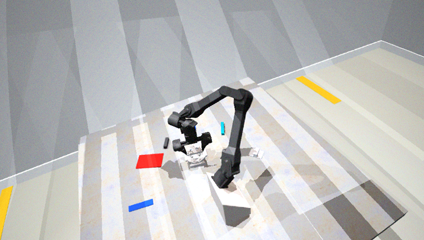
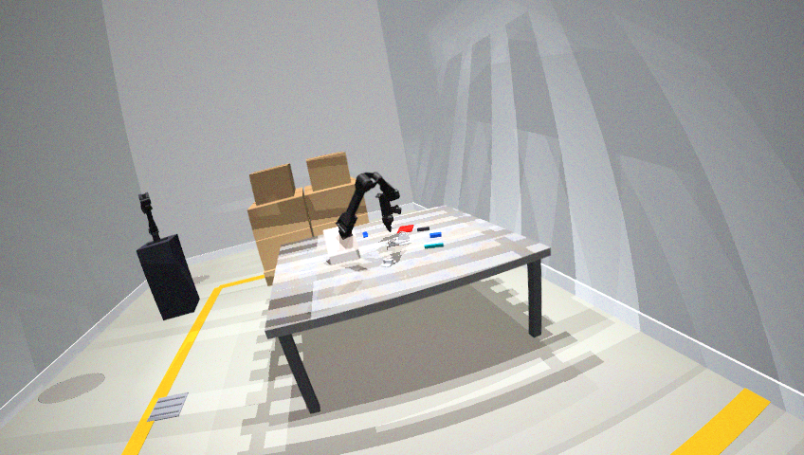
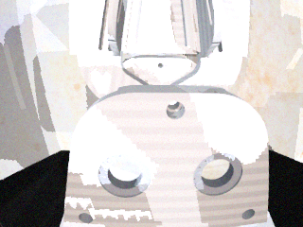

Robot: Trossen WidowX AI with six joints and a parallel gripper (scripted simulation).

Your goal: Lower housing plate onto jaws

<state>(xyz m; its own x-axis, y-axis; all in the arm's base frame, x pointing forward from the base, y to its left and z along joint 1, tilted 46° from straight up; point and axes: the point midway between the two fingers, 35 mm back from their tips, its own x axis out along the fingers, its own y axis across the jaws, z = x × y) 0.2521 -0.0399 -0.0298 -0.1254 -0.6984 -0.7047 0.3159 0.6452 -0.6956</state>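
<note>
And here we are over the tabletop, with the black arm arched high from its pale base and reaching down to the work. The jaws stand wide apart, and they have a grip on the housing plate, dark fingers pressed in at either side of it. What a view from the wrist: rounded shoulders, two big ringed holes side by side, one small hole up at the rounded end! Just past that end sits a pale ribbed assembly, lower down by the look of it. Is the plate seated? In this glare it seems to be above the white parts, but I can't tell whether it touches the stubs. Out on the flanks, a red square lies flat near a short dark bar, a blue bar lies well apart, and a cyan bar rests on the opposite side of the jaws.
</note>
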